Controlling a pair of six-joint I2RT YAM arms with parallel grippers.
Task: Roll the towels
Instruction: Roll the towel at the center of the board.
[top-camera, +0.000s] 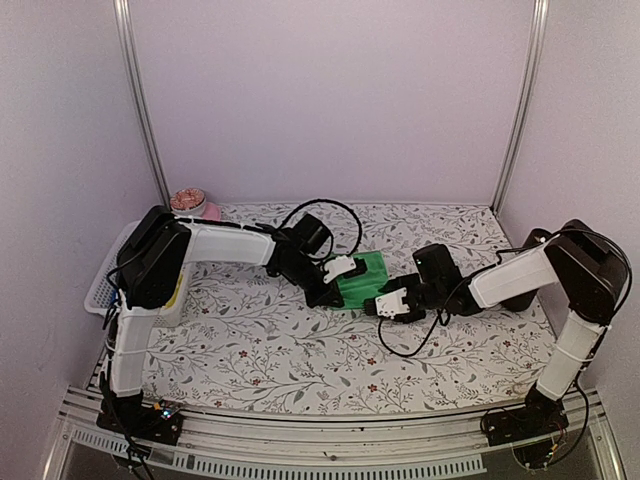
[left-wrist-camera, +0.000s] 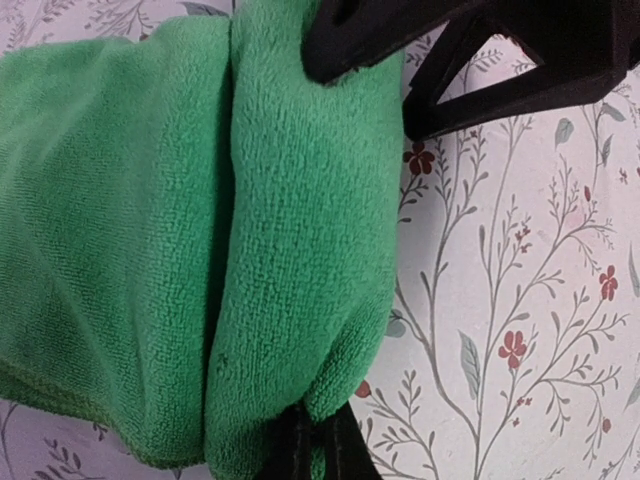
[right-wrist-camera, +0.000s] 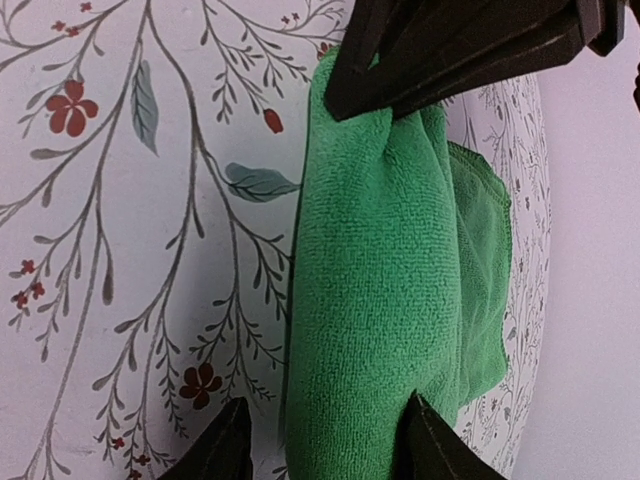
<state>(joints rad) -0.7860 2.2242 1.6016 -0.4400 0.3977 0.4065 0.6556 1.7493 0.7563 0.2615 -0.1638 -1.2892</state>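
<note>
A bright green towel (top-camera: 364, 277) lies mid-table on the floral cloth, part of it rolled into a thick tube (left-wrist-camera: 300, 250). My left gripper (top-camera: 343, 268) is at the left end of that roll. In the left wrist view its gripper (left-wrist-camera: 318, 428) is shut on the towel's rolled edge. My right gripper (top-camera: 392, 304) is at the roll's right end (right-wrist-camera: 370, 300). There its gripper (right-wrist-camera: 325, 440) straddles the tube, open, with one fingertip (right-wrist-camera: 215, 450) standing clear of the cloth. A yellow sliver (top-camera: 179, 290) shows in the basket, mostly hidden behind the left arm.
A white mesh basket (top-camera: 100, 285) sits at the left edge beside the left arm. A pink bowl (top-camera: 195, 205) stands at the back left corner. Cables loop over the table behind the towel. Walls close in the back and both sides.
</note>
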